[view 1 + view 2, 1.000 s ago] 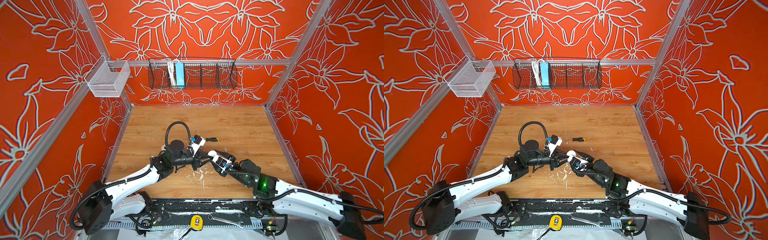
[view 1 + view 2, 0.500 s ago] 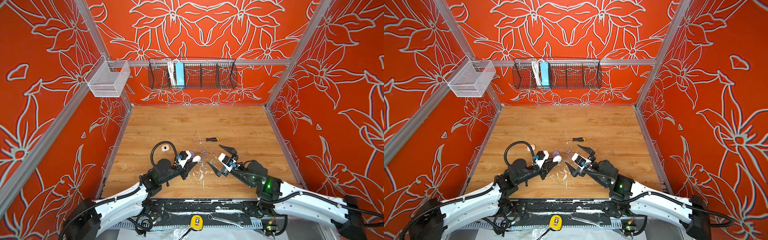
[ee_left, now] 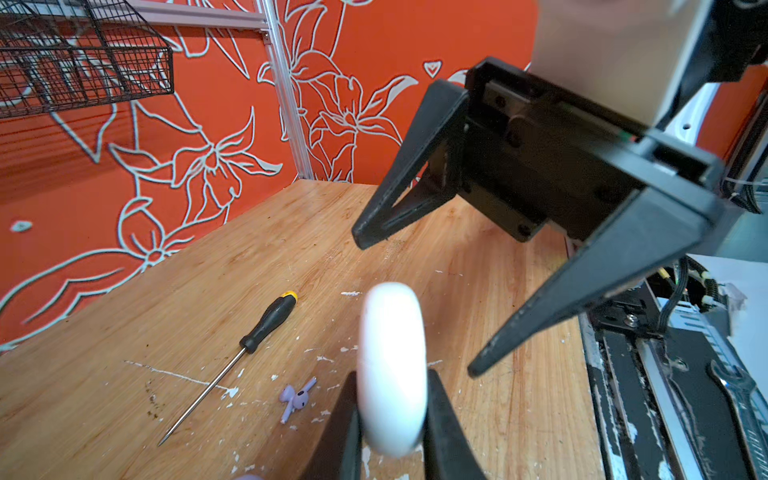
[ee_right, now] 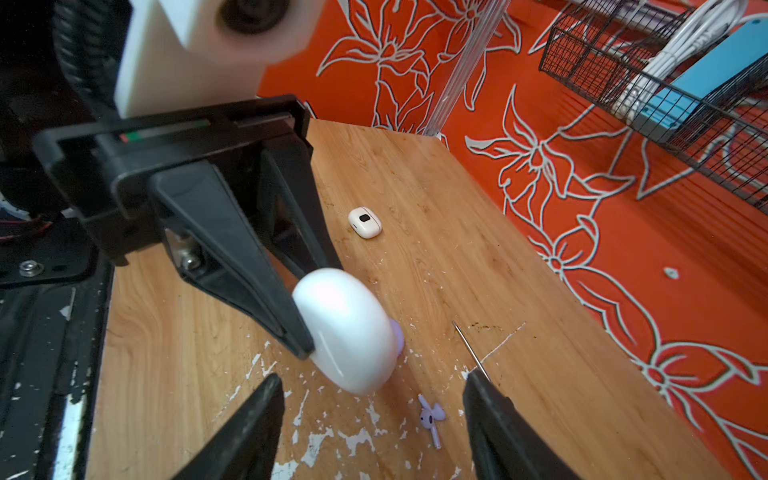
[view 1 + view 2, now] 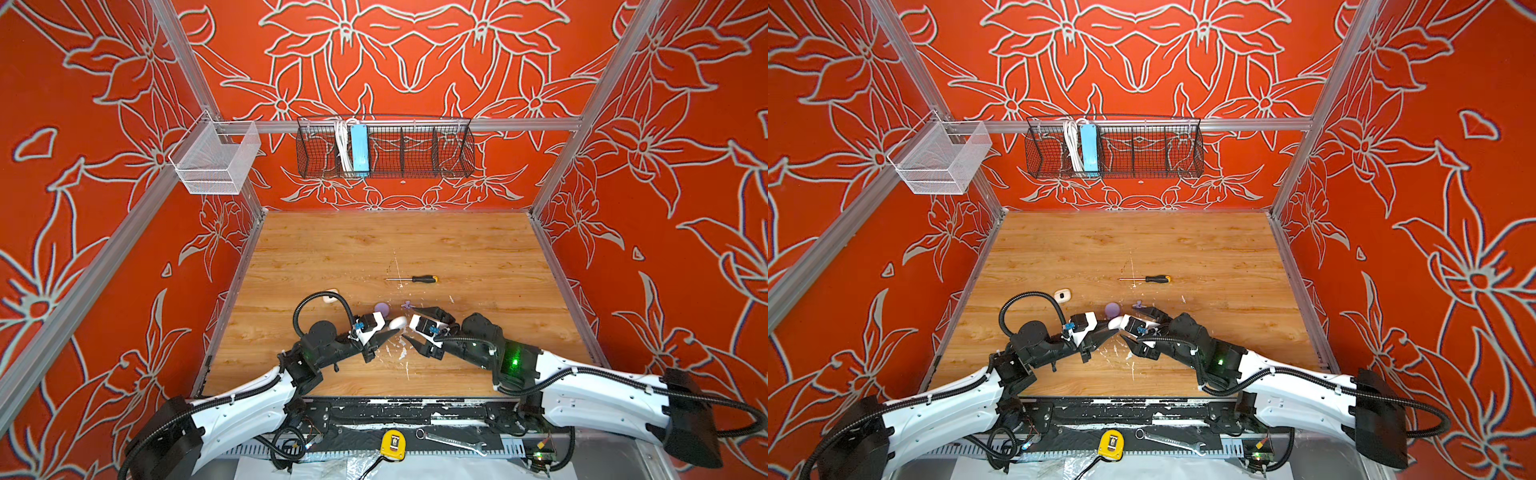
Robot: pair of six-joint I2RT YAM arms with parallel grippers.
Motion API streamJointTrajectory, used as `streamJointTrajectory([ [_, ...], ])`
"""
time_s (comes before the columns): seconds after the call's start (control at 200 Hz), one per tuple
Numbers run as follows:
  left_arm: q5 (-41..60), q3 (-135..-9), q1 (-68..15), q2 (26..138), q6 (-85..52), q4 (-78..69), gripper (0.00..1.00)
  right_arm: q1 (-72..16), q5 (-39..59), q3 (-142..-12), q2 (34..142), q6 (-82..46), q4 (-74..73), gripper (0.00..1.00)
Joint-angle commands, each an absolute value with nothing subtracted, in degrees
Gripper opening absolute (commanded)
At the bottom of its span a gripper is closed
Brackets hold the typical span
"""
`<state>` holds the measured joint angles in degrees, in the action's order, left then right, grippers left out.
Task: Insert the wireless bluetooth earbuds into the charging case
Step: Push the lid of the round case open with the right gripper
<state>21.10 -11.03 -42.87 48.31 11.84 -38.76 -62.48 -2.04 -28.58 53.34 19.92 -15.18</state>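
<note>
White charging case pinched in left gripper; lilac earbuds loose on table.

Nearest: found left jaws clamped on the case's two flat faces, case edge-on and off the wood. Just opposite, noted right gripper spread wide, gripping nothing, tips near the case but apart from it. Just beyond, spotted a lilac case on the wood, then both earbuds lying together, touching. Farther out, logged a screwdriver; toward the left wall, a small white case. On back wall, a wire basket.
</note>
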Motion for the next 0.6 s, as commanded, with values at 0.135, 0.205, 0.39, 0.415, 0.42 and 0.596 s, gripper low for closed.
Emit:
streamJointTrajectory([
  [0.135, 28.4, -11.72, -43.15, 48.36, 15.39, -40.86, 0.0, -62.51, -0.87, -28.58, 50.81, 20.99, -16.61, 0.59],
  [0.205, 29.19, -11.8, -43.18, 48.38, 15.64, -40.64, 0.0, -62.49, -1.13, -28.74, 51.13, 21.14, -16.55, 0.57],
  [0.39, 32.95, -12.13, -43.24, 48.16, 15.9, -40.58, 0.0, -62.57, -2.41, -29.47, 52.96, 21.45, -16.2, 0.55],
  [0.415, 33.24, -12.29, -43.24, 48.16, 16.06, -40.24, 0.0, -62.51, -2.58, -29.59, 53.15, 21.49, -16.09, 0.54],
  [0.42, 33.28, -12.34, -43.24, 48.21, 16.07, -40.16, 0.0, -62.5, -2.61, -29.61, 53.16, 21.51, -16.09, 0.54],
  [0.596, 33.6, -12.92, -43.33, 48.42, 16.7, -38.71, 0.0, -62.49, -6.17, -29.67, 53.05, 21.06, -16.17, 0.52],
])
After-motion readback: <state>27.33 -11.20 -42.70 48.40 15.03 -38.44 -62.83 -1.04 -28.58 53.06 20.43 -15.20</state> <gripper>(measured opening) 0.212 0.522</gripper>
